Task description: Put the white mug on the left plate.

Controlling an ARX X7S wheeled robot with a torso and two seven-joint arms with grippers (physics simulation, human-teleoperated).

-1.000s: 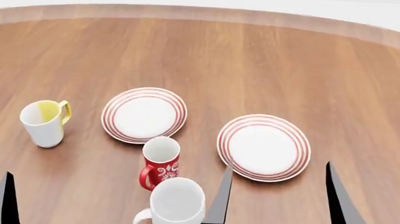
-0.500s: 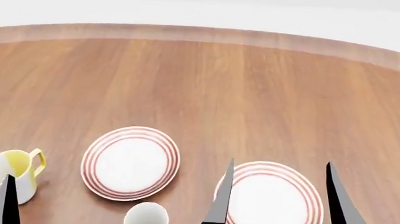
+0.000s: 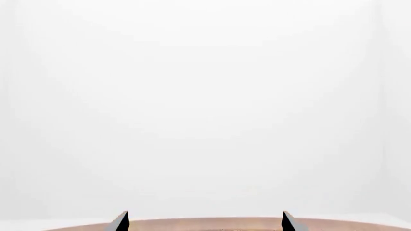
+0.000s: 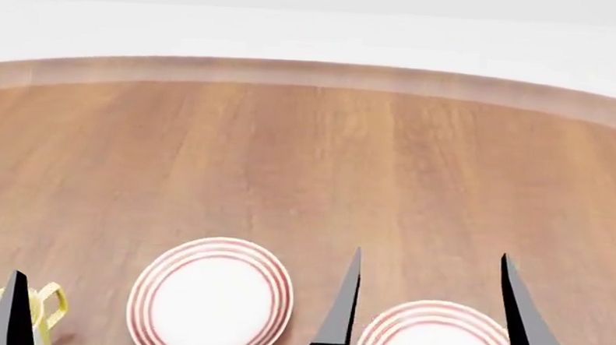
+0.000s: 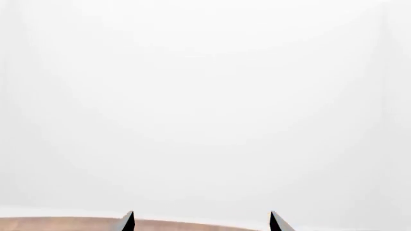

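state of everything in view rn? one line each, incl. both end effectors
left plate: flat on the table, nothing on it
right plate: flat on the table, cut off by the frame edge, visible part bare
yellow-handled mug: upright, partly out of frame
white mug: not in view
left end effector: open, holding nothing
right end effector: open, holding nothing

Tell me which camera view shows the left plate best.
The head view. The left plate lies there nearly whole on the wooden table, red rings plain, only its near edge cut off by the frame. Both wrist views show blank white background, a sliver of table and finger tips, with no plate.
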